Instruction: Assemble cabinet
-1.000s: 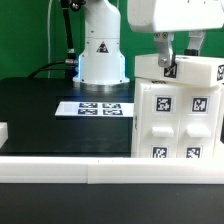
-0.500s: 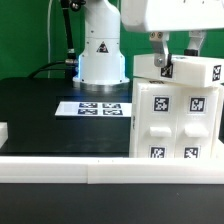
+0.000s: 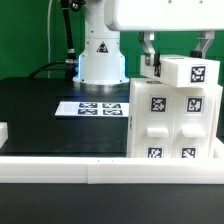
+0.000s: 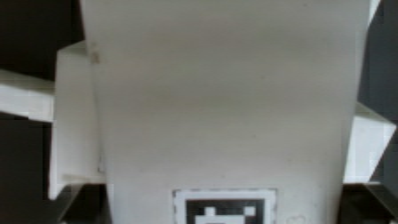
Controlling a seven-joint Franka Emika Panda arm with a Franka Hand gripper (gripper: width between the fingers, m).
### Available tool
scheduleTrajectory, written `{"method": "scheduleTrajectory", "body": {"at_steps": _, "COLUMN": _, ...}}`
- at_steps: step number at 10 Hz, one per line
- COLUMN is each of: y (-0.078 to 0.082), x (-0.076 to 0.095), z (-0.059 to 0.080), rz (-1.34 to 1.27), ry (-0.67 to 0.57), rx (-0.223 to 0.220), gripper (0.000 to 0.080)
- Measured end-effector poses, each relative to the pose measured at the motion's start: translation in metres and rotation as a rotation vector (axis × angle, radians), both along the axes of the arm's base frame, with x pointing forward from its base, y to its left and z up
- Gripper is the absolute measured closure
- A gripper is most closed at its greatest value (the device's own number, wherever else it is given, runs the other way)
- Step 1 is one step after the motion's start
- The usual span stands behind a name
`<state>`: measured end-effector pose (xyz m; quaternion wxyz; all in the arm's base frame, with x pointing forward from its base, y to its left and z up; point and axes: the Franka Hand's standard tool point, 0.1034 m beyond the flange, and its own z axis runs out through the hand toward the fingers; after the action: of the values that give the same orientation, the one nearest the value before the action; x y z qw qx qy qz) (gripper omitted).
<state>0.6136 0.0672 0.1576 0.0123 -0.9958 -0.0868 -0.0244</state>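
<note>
Gripper [image 3: 178,62] first: we see its two fingers hanging down on either side of a white block with several tags [image 3: 192,72], which sits at the top of the cabinet, and the jaws stand wide apart around that block; from these views we cannot tell for sure whether the pads press on it or merely straddle it, though the wrist view shows white faces running close along both sides. Going by size, the black worktop [image 3: 40,110] fills most of the scene, with a white rail [image 3: 60,168] along its near edge. The robot's white base [image 3: 100,50] stands at the back. The cabinet [image 3: 172,125] is next, an upright white box body at the exterior view's right, standing on the worktop just behind the rail, its front panels carrying square black-and-white tags. The marker board [image 3: 92,107] lies flat near the middle of the worktop, close to the cabinet's left side. A small white piece [image 3: 3,130] shows at the exterior view's left edge; we cannot tell what it is. We judge the task well advanced: the body stands assembled with its front panels in place, and the top piece seems to be what is being seated. Whether it is fully home, we cannot say.
</note>
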Motion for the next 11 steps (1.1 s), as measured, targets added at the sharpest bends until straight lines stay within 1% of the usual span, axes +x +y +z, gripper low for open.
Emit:
{"method": "scheduleTrajectory", "body": {"at_steps": 2, "y": 0.002, "x": 0.0, "z": 0.0, "rz": -0.222, "ry": 0.002, "rx": 0.01, "gripper": 0.0246}}
{"method": "scheduleTrajectory", "body": {"at_steps": 5, "y": 0.01, "x": 0.0, "z": -0.001, "rz": -0.543, "ry": 0.008, "rx": 0.027, "gripper": 0.0246}}
{"method": "scheduleTrajectory", "body": {"at_steps": 7, "y": 0.01, "x": 0.0, "z": -0.001, "rz": -0.63, "ry": 0.007, "rx": 0.032, "gripper": 0.0246}}
{"method": "scheduleTrajectory", "body": {"at_steps": 11, "y": 0.011, "x": 0.0, "z": -0.001, "rz": -0.888, "ry": 0.015, "rx": 0.046, "gripper": 0.0246}}
